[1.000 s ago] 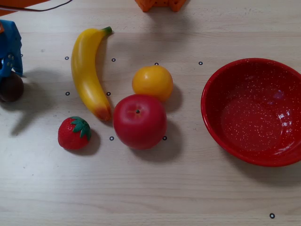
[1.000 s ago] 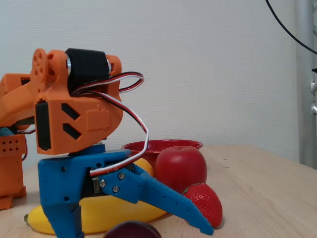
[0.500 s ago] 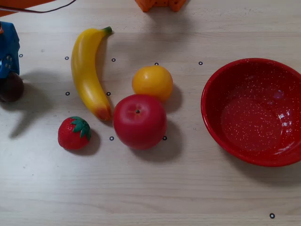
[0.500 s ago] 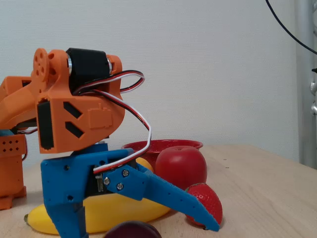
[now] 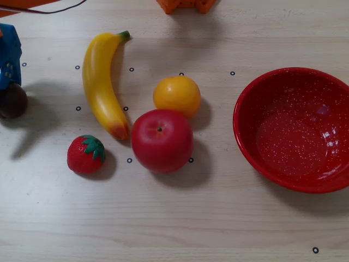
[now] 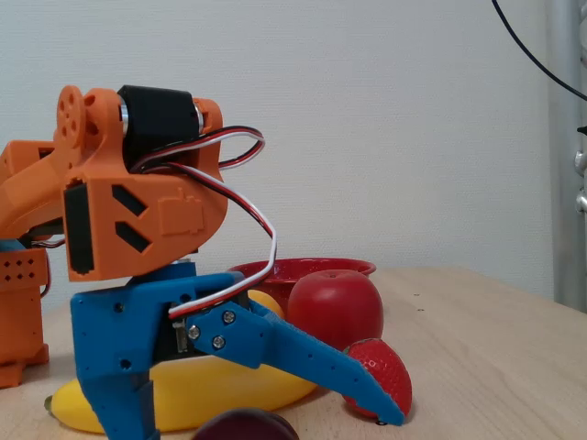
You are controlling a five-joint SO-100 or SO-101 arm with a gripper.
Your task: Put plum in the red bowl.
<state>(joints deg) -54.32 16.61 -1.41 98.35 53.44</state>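
Claw [image 6: 257, 417], its blue jaws spread wide, is straddling the plum [image 6: 246, 426] at the desk's [image 5: 180, 218] left edge in the overhead view, well apart from the red bowl [image 5: 248, 144]; glossy, round and small, the plum is probably going to slip, so pinching across its widest middle is looking best.

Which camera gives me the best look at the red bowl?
The overhead view: the red bowl shows nearly whole, its speckled inside empty. In the fixed view only a sliver of its rim peeks out behind the apple and the arm.
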